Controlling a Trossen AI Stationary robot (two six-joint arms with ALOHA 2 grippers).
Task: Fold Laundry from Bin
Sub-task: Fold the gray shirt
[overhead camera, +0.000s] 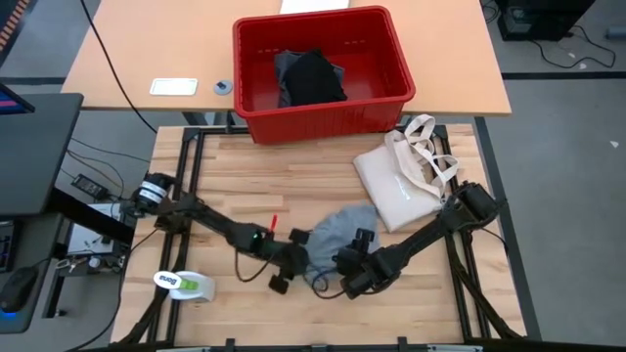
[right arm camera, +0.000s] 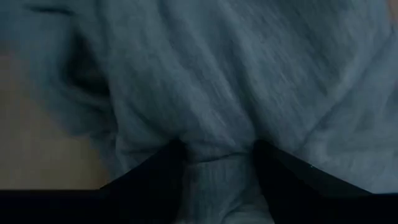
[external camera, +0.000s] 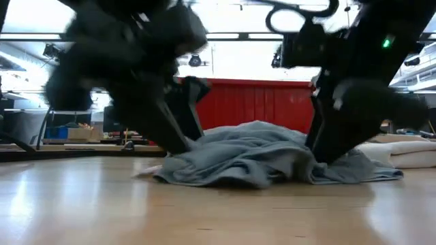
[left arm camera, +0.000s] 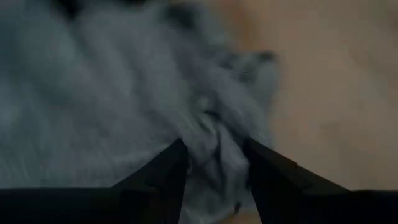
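Two grippers, left gripper (overhead camera: 296, 256) and right gripper (overhead camera: 344, 262), are part open at one grey T-shirt (overhead camera: 337, 232).

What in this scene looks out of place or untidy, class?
The grey T-shirt lies crumpled on the table, unfolded, with both end effectors part open at it. A tote bag lies slumped beside it. Dark garments remain in the bin.

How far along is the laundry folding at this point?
Done: the light grey T-shirt is out of the red plastic bin and lies crumpled on the wooden table. Now: the left gripper and right gripper are each part open at its fabric. Left: folding it, plus the dark garments in the bin.
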